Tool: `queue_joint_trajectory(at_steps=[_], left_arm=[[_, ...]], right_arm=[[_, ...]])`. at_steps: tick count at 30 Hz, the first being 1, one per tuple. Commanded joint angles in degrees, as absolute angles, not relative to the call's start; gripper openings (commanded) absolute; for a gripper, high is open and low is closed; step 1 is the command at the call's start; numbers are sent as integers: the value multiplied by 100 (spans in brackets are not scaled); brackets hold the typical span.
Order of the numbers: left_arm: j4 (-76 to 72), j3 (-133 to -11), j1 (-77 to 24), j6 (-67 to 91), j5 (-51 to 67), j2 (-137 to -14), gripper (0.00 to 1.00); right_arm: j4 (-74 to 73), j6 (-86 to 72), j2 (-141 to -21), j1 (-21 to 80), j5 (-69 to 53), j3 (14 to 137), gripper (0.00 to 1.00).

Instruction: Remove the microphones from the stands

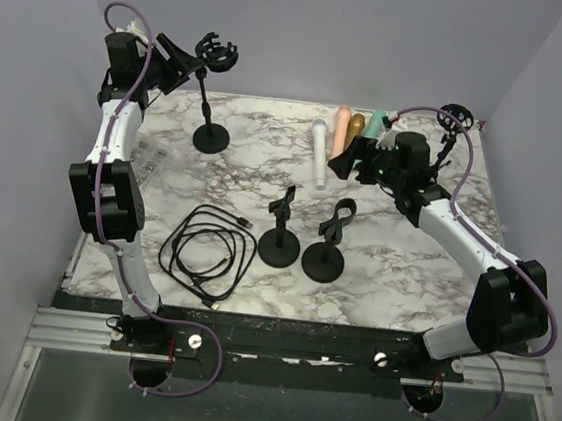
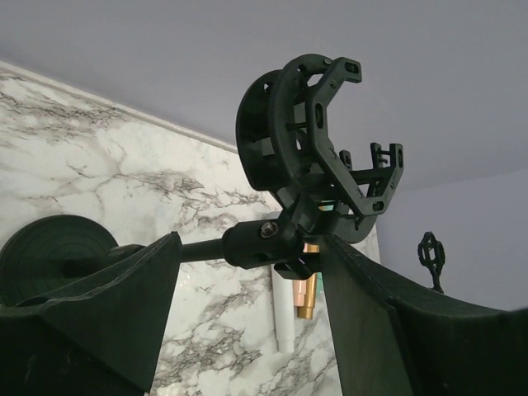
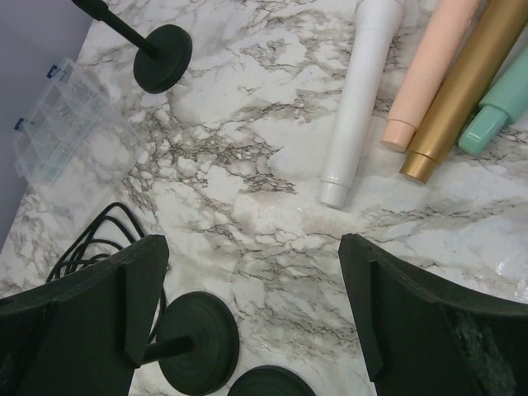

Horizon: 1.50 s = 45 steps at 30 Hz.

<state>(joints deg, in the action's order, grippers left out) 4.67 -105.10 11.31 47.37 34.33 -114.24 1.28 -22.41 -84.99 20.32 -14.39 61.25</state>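
Left arm reaches up high, jaws parted; right arm hangs low, jaws wide.

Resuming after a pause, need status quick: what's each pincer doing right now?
Left pincer: open, either side of the stand, not clamped.
Right pincer: open, holding nothing.

**Legible text, labels, brands, numbers, signs:** none in any view.

- Clear plastic organiser box, left edge of counter: small blue spots on its rim. Whether they are print cannot be told.
- White microphone, peach microphone, gold microphone, mint-green microphone: no lettering can be made out on the visible sides.
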Motion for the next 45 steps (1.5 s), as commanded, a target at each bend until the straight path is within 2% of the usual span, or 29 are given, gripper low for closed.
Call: queue_joint_trajectory(at_steps=[1,10,28,45], left_arm=[[589,-10732,1169,4567,3220,-11624,70],[500,-10456,1175,4551,3177,-11781,69],[34,-8684,1187,4206,2631,-11482,67],[536,-8576,1188,4174,2526,-11706,67]], right_arm=[[88,-2149,-8595,2074,-1278,6328,92],[80,-2153,-8664,2069,-1252,6362,92],[78,-2177,-8745,2070,-1275,6390,92],[149,-2219,-8804,2074,-1303,6363,92]])
